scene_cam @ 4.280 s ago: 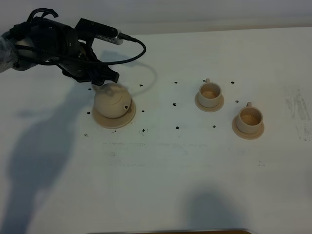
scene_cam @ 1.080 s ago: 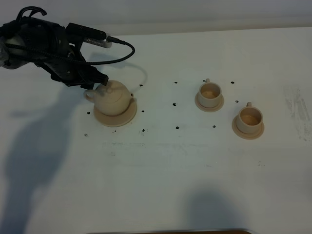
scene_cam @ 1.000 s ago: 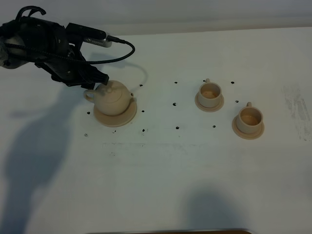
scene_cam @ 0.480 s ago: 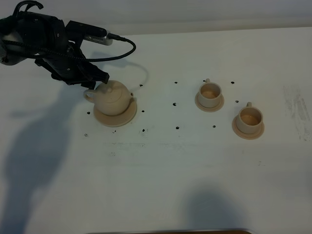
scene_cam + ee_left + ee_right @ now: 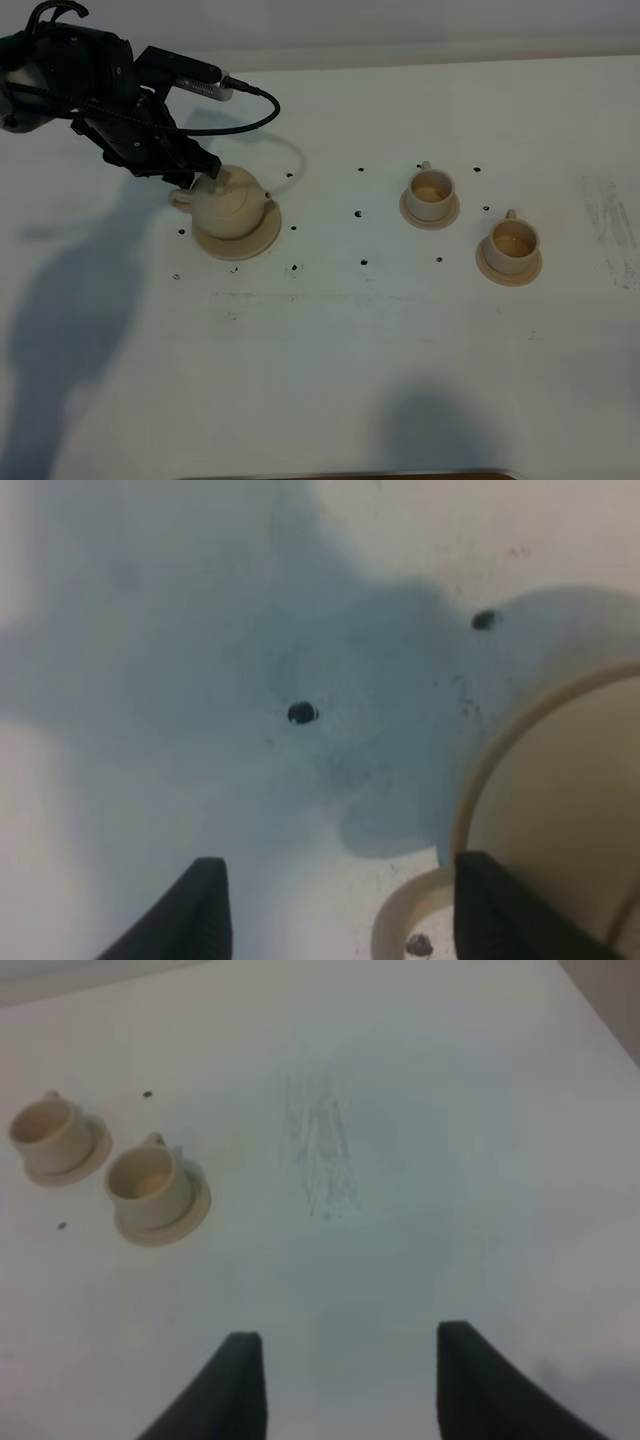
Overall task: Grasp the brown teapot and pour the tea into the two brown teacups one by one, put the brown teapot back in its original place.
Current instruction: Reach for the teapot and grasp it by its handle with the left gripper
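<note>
White table point(image 5: 400, 340), L hand point(image 5: 340, 880) spread beside teapot point(image 5: 232, 200) handle, maybe touching, R hand point(image 5: 350, 1335) spread, wrist cam only.

exterior: high, downward | left wrist: close, downward | right wrist: farther; teacups point(image 5: 148, 1185) shared with exterior

1. A white table point(image 5: 330, 370) takes up nearly all I can see.
2. Small black dots point(image 5: 359, 214) are scattered across its middle, out toward nine and two o'clock.
3. Grey scuff marks point(image 5: 608, 225) smear the top at three o'clock.
4. A broad shadow point(image 5: 70, 330) lies at eight o'clock, a smaller shadow point(image 5: 425, 430) at six.
</note>
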Available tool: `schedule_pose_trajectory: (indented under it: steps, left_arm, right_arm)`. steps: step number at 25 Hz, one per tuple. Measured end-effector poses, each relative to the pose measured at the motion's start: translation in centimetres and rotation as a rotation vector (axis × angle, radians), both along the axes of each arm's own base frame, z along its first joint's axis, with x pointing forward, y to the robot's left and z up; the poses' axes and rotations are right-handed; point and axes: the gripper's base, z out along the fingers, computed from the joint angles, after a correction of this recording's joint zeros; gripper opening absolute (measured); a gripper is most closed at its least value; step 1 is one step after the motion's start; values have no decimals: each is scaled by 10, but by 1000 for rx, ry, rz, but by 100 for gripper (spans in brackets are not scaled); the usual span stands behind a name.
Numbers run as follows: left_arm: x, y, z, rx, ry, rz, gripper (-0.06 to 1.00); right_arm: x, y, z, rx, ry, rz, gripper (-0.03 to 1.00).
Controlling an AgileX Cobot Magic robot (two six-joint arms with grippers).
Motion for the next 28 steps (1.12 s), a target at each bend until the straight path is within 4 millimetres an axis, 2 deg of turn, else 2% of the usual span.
schedule_pose_trajectory:
  steps: [4, 13, 21, 28]
  left_arm:
    - [2, 1, 3, 2, -12, 1, 47]
    - [4, 19, 2, 45, 7, 16, 47]
    - [10, 15, 4, -16, -57, 35, 47]
    - [9, 13, -6, -31, -20, 47, 47]
  right_arm:
    - [0, 0, 0, 0, 0, 0, 41]
    - [0, 0, 0, 2, 0, 2, 41]
    - [0, 1, 0, 6, 0, 4, 41]
    - [0, 1, 0, 6, 0, 4, 41]
